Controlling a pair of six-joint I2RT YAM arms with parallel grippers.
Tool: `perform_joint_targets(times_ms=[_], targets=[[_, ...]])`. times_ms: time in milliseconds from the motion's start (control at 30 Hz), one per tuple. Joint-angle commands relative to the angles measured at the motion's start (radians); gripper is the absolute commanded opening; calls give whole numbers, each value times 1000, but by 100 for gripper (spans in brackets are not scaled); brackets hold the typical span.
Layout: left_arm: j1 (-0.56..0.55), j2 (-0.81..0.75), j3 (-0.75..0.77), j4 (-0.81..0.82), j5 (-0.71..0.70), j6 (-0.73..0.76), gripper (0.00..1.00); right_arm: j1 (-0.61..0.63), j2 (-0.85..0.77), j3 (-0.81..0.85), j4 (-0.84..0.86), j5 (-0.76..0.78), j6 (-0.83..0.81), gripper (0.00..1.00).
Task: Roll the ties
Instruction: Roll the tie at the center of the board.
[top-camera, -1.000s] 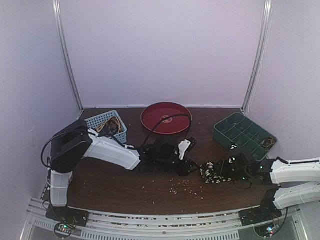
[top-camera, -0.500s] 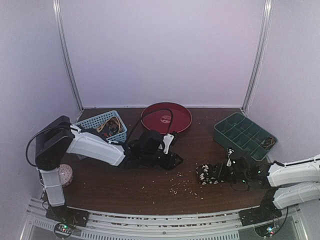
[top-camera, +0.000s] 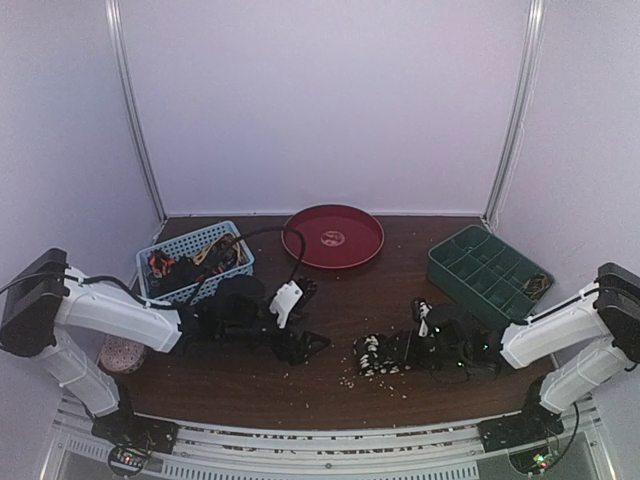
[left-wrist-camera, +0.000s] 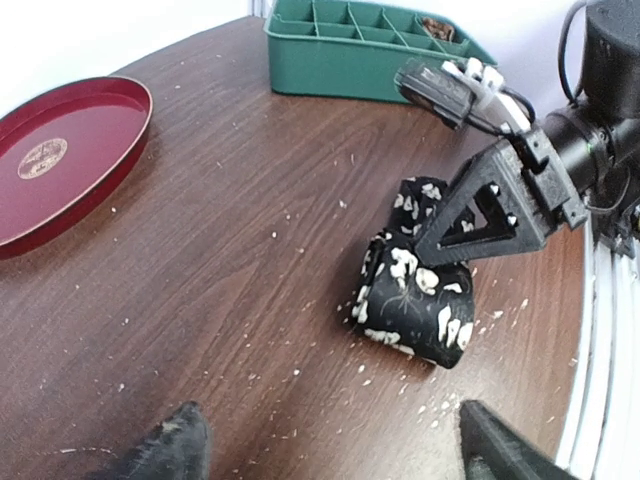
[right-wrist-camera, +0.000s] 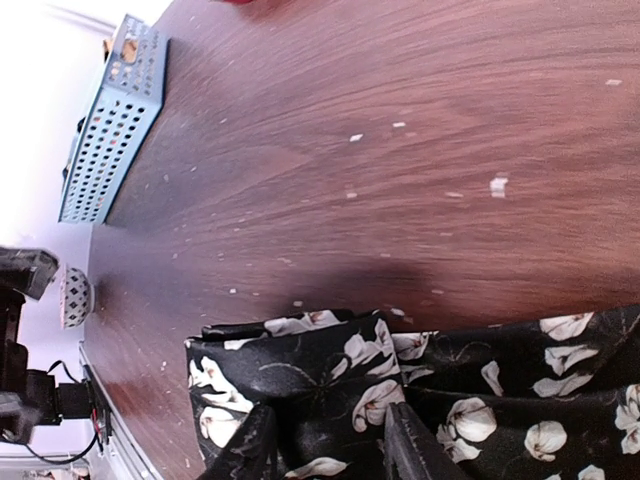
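Note:
A rolled tie (top-camera: 372, 354), black with pale flowers, lies on the brown table (top-camera: 330, 390) right of centre. My right gripper (top-camera: 398, 352) is shut on it. In the right wrist view both fingers press into the tie (right-wrist-camera: 330, 375) at the gripper (right-wrist-camera: 325, 452). My left gripper (top-camera: 303, 346) stands open to the left of the roll, apart from it. In the left wrist view the tie (left-wrist-camera: 415, 295) lies ahead of the wide open gripper (left-wrist-camera: 330, 455), with nothing between its fingertips (left-wrist-camera: 178, 448). More ties (top-camera: 200, 257) lie in the blue basket (top-camera: 235, 270).
A red round tray (top-camera: 333, 237) sits at the back centre. A green compartment box (top-camera: 487, 268) stands at the back right. A speckled pinkish bowl (top-camera: 122, 352) rests by the left arm's base. Pale crumbs (top-camera: 365, 378) are scattered over the front of the table.
My left gripper has opened, let go of the tie and drawn back to the left. My right arm has carried the rolled tie leftward across the table.

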Motion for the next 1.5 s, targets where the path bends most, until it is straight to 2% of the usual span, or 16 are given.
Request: perform_joint_targets(times_ms=[0,233,600,733,1000,1233,1333,1467], targets=[[-14,26,8,43,9,176,91,16,74,63,32,-52,-24,37],[-41,222,193,-11,18,254,93,16,103,95,40,-79,-37,38],[-46,376,323,-61,229,259,95,15,116,88,52,-89,-39,38],[-46,420,365,-102,158,263,94,15,117,85,61,-94,-37,38],[-46,481,439,-164,123,292,92,16,111,80,65,-87,-35,37],[-46,480,437,-183,190,310,78,10,101,79,64,-78,-37,38],[-46,479,439,-202,226,317,59,8,105,76,66,-79,-41,39],[-46,458,398,-156,258,321,51,3,107,78,53,-75,-53,40]])
